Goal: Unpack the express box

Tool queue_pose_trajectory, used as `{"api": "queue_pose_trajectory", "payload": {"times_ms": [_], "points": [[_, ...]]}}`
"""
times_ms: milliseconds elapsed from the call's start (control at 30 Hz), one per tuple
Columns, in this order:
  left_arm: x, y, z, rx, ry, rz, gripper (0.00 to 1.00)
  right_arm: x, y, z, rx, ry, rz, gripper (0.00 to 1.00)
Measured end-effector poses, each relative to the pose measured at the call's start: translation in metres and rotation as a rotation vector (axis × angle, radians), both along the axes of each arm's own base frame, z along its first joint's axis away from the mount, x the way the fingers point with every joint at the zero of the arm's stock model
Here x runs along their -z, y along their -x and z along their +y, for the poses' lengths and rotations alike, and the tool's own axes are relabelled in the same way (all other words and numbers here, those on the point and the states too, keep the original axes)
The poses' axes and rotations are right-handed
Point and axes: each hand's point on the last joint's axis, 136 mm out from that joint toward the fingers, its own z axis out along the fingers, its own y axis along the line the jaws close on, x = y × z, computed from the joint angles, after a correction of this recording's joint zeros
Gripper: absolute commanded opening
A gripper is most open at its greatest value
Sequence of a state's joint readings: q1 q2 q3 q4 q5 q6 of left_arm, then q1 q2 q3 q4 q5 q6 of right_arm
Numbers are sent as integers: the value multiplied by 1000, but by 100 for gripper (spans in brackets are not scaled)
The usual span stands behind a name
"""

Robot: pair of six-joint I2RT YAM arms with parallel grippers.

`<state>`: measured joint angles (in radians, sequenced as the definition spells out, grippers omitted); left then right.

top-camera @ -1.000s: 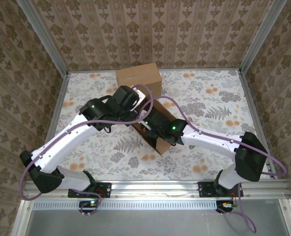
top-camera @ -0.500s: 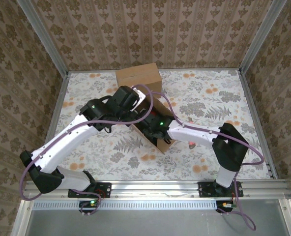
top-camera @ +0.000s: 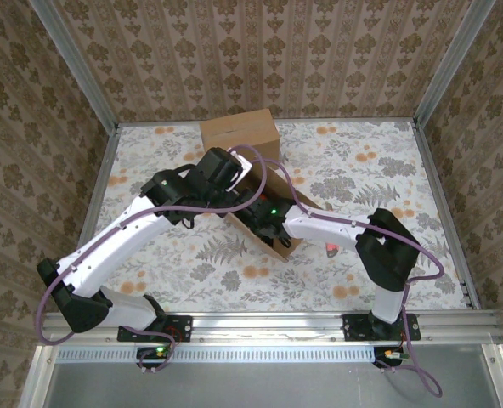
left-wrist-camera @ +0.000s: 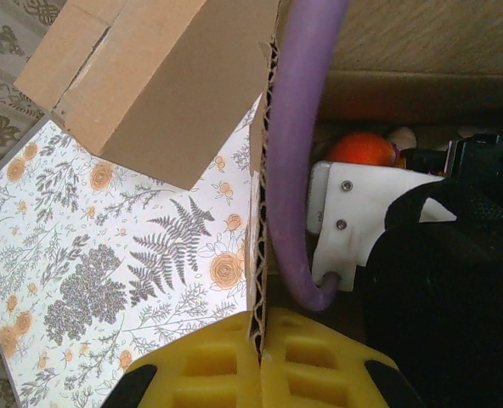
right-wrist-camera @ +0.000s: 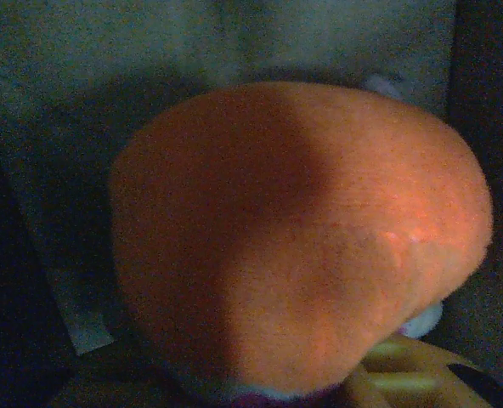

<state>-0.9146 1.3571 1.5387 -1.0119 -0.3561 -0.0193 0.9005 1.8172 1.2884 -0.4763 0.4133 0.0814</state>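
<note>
Soft even light fills the overhead view; the left wrist view is bright, crisp on the brown cardboard box point(left-wrist-camera: 149, 85) but blurred on the near purple cable point(left-wrist-camera: 302, 127), and the right wrist view is dim, its rounded orange object point(right-wrist-camera: 302, 238) out of focus

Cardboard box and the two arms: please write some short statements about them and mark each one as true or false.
1. The left end effector pinches a wall edge of the cardboard box. True.
2. The orange object lies on the table outside the box. False: it is inside the box.
3. The right arm reaches into the box. True.
4. The tablecloth is plain white. False: it has a pattern of flowers and leaves.
</note>
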Motion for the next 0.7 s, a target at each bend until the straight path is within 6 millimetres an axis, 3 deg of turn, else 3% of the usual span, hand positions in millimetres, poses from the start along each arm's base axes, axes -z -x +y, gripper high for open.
{"api": "queue_pose_trajectory", "payload": {"times_ms": [133, 167, 500, 700], "points": [[0, -1, 2, -12, 1, 1, 0, 0, 1, 1, -6, -10, 11, 1], [0, -2, 3, -18, 3, 2, 0, 0, 1, 2, -7, -15, 14, 0], [7, -11, 14, -86, 29, 34, 0, -13, 7, -5, -12, -64, 19, 0], [15, -12, 15, -101, 46, 61, 0, -37, 15, -6, -29, -132, 1, 0]]}}
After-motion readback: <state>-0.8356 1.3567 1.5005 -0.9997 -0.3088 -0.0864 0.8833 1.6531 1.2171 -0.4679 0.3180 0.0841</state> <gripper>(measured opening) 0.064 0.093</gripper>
